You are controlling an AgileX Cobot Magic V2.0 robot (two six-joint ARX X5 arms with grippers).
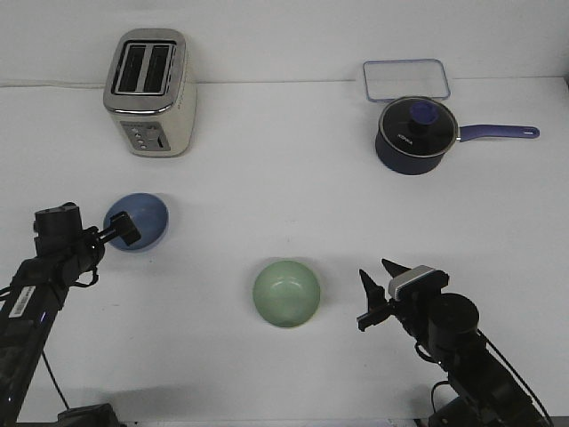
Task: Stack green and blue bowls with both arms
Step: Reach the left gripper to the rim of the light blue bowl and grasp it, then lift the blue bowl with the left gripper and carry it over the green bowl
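The periwinkle blue bowl [142, 220] is at the left of the white table, standing upright. My left gripper [123, 228] is on its near-left rim, one finger inside the bowl, and is open. The pale sage green bowl [286, 293] stands upright at the front middle, empty. My right gripper [377, 286] is just to the right of the green bowl, a small gap away, with its fingers apart and nothing between them.
A cream toaster [149, 92] stands at the back left. A dark navy lidded saucepan [413, 135] with its handle pointing right stands at the back right, with a clear rectangular lid or tray [405, 80] behind it.
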